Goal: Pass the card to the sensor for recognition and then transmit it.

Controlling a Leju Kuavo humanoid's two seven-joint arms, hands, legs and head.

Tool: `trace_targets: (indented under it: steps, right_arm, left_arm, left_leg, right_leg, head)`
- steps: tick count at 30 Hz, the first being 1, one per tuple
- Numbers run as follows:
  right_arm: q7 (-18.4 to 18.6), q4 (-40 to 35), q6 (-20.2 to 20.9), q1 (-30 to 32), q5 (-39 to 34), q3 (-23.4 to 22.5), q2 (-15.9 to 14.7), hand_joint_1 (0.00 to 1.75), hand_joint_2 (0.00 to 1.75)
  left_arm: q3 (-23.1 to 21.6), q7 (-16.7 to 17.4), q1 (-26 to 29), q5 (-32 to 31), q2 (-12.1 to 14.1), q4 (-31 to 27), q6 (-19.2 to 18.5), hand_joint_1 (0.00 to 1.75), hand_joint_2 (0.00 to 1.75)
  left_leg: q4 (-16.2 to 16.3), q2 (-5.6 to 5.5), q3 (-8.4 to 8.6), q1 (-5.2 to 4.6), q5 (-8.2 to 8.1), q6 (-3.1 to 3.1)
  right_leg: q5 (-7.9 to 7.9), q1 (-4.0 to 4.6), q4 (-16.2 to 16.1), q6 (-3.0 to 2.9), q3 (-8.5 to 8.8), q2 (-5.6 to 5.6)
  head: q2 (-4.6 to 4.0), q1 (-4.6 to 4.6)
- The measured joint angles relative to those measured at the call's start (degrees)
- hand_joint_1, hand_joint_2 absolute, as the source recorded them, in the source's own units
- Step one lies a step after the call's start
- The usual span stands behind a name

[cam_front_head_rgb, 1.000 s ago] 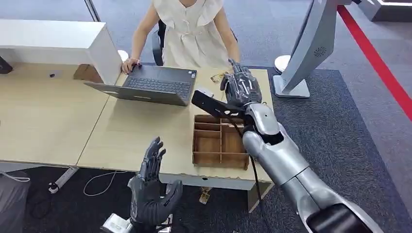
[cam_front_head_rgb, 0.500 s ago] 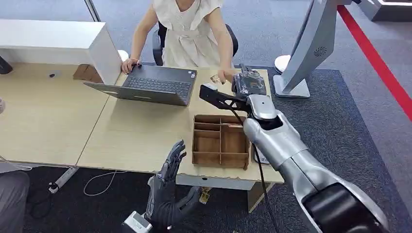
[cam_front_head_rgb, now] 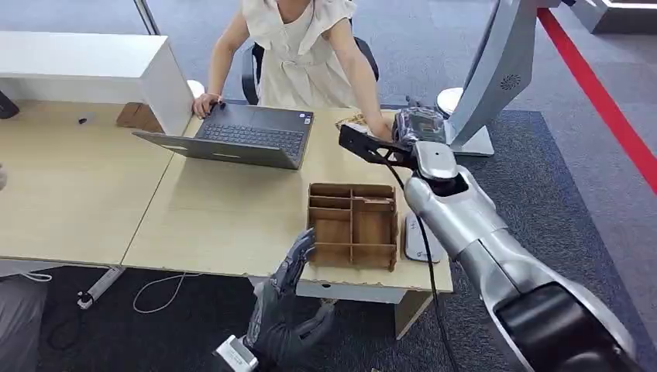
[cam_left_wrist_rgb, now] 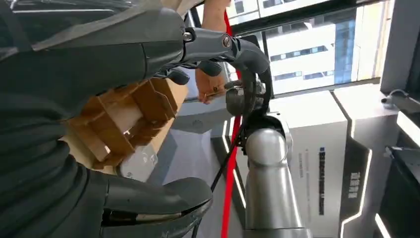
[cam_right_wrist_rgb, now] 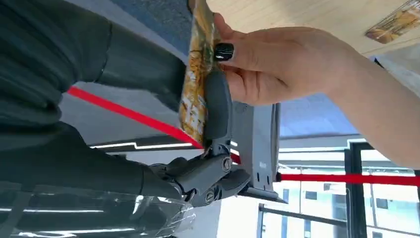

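Observation:
In the right wrist view the card (cam_right_wrist_rgb: 194, 74), printed yellow-brown, is pinched edge-on between the thumb and a finger (cam_right_wrist_rgb: 218, 106) of my right hand (cam_right_wrist_rgb: 148, 74). A person's hand (cam_right_wrist_rgb: 277, 64) with dark nails grips the same card from the other side. From the head view, my right hand (cam_front_head_rgb: 418, 124) is raised over the table's far right corner, meeting the person's hand (cam_front_head_rgb: 381, 132). A white flat sensor (cam_front_head_rgb: 419, 240) lies on the table to the right of the wooden tray. My left hand (cam_front_head_rgb: 287, 310) hangs below the front table edge, fingers spread and holding nothing.
A wooden divided tray (cam_front_head_rgb: 352, 225) sits near the front edge of the table (cam_front_head_rgb: 217, 225). An open laptop (cam_front_head_rgb: 240, 136) is in front of the seated person. Another printed card (cam_front_head_rgb: 352, 120) lies by the laptop. A grey stand (cam_front_head_rgb: 480, 93) rises right of the table.
My right arm has swung right and farther out, turning the hand toward the person, whose hand has come to it. My left hand has drifted right and lower.

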Motion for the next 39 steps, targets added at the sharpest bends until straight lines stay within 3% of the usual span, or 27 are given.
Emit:
trace_targets:
  steps: [7, 10, 14, 21, 30, 39]
  right_arm:
    - [0.57, -0.28, -1.31, 0.89, 0.35, -0.81, -1.85, 0.00, 1.75]
    - [0.17, -1.29, -3.85, 1.87, -0.66, -1.29, -2.47, 0.00, 1.75]
    - [-2.73, -4.30, -10.57, 3.90, -3.54, -2.95, -3.19, 0.00, 1.75]
    - [-6.49, -17.69, -17.13, 12.54, -3.11, -6.90, -5.20, 0.00, 1.75]
    - [-8.31, -36.22, -17.99, 26.55, -3.94, -10.56, -8.90, 0.00, 1.75]
    - [-7.94, -44.04, -16.53, 33.49, -3.80, -11.41, -11.54, 0.00, 1.75]
  left_arm:
    - [0.07, 0.00, -0.38, -0.44, -0.46, 0.74, -1.70, 0.00, 1.75]
    - [0.13, 0.00, -0.45, -0.83, -0.59, 0.83, -1.73, 0.00, 1.75]
    - [0.46, 0.09, -0.41, -1.59, -0.76, 1.03, -0.96, 0.00, 1.75]
    - [1.44, 0.92, 0.40, -3.41, -0.81, 0.81, 4.22, 0.00, 1.75]
    - [2.82, 2.82, 2.32, -4.63, 0.13, -2.25, 8.70, 0.00, 1.75]
    - [3.34, 2.97, 3.65, -4.68, 1.07, -4.92, 8.44, 0.00, 1.75]
  left_leg:
    - [0.00, 0.00, 0.01, 0.00, 0.00, 0.00]
    - [0.00, 0.00, 0.01, 0.00, 0.00, 0.00]
    - [0.00, 0.00, 0.02, 0.01, 0.00, 0.00]
    - [0.00, -0.02, 0.01, 0.02, -0.01, 0.01]
    - [0.00, -0.02, 0.00, 0.01, -0.06, 0.05]
    - [0.00, -0.01, -0.01, 0.01, -0.05, 0.05]
  right_leg:
    - [0.01, 0.00, 0.00, 0.00, 0.00, 0.00]
    - [0.01, 0.00, 0.00, 0.00, 0.00, 0.00]
    - [0.01, 0.01, 0.01, 0.00, 0.00, 0.00]
    - [0.00, 0.02, 0.00, 0.00, 0.01, 0.00]
    - [-0.01, 0.01, -0.03, 0.00, 0.01, 0.00]
    - [-0.01, 0.01, -0.03, 0.00, 0.01, 0.00]
  head:
    - [0.02, 0.02]
    - [0.00, 0.00]
    - [0.00, 0.00]
    - [0.00, 0.04]
    - [0.00, 0.02]
    - [0.00, 0.00]
